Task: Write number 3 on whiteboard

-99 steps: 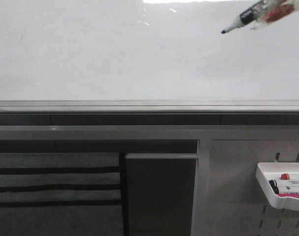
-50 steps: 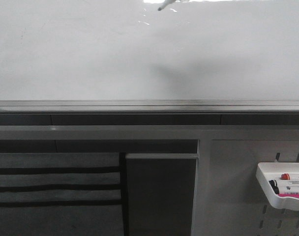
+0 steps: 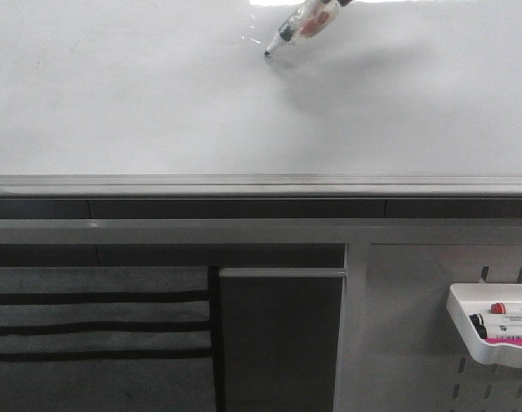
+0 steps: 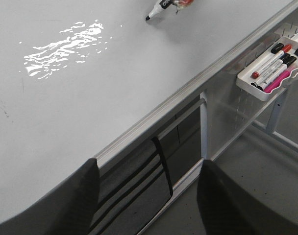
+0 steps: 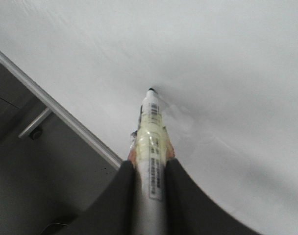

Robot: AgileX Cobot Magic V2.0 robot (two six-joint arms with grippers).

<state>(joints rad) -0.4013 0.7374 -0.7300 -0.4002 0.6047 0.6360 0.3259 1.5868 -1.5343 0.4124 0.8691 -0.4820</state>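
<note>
Nearest the robot, below the board's near edge, a white marker tray (image 3: 493, 330) hangs on a perforated panel toward the right, with several markers lying in it. Beside it to the left stand a dark grey panel (image 3: 281, 339) and a grey sheet with black stripes (image 3: 98, 335). Above these runs the grey metal rail (image 3: 261, 184) along the near edge of the whiteboard (image 3: 158, 103), which spans the full width, glossy and unmarked: no number 3 shows on it. The left gripper (image 4: 149, 200) hangs over that near edge with its two dark fingers spread wide and nothing between them. Farther up, out over the open board, the right gripper (image 5: 149, 188) is clamped on a marker (image 5: 151, 132), whose dark tip sits at the board's surface; whether it touches cannot be told.
</note>
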